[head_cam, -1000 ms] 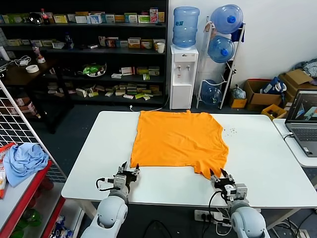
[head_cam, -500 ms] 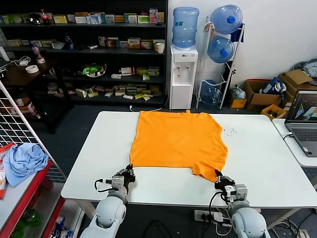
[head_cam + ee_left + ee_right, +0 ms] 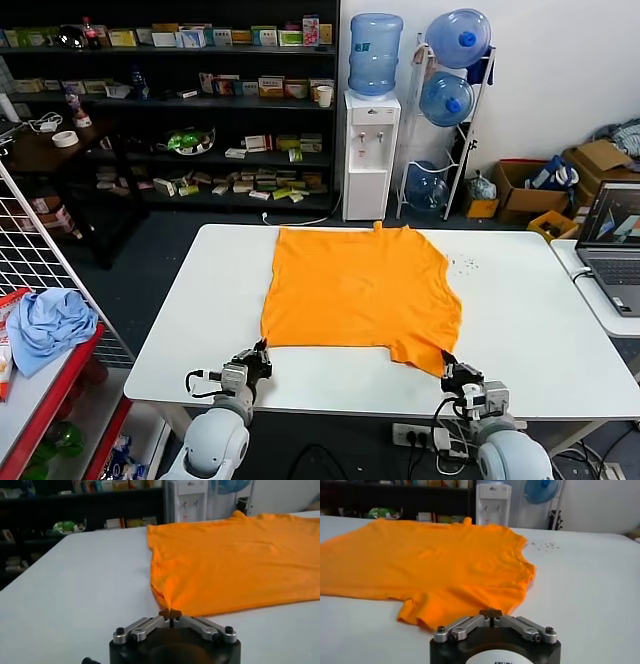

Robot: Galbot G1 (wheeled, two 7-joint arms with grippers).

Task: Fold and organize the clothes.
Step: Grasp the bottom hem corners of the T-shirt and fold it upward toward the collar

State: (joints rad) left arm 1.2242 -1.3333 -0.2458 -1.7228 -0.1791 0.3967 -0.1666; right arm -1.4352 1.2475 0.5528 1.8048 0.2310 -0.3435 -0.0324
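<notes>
The orange T-shirt (image 3: 358,292) was spread flat on the white desk (image 3: 180,340), just ahead of both hands. Its near corners were pinched by the closed left hand (image 3: 260,354) and the closed right hand (image 3: 447,364), probably so that the cloth could be pulled straight for folding.

White table (image 3: 180,330) at centre, dark shelving (image 3: 170,110) stocked with boxes at 11 o'clock, water dispenser (image 3: 371,150) at 12 o'clock, rack of water bottles (image 3: 445,110) at 1 o'clock, cardboard boxes (image 3: 520,190) and laptop (image 3: 615,245) at 3 o'clock, light blue cloth (image 3: 45,325) at 9 o'clock, dark floor.
</notes>
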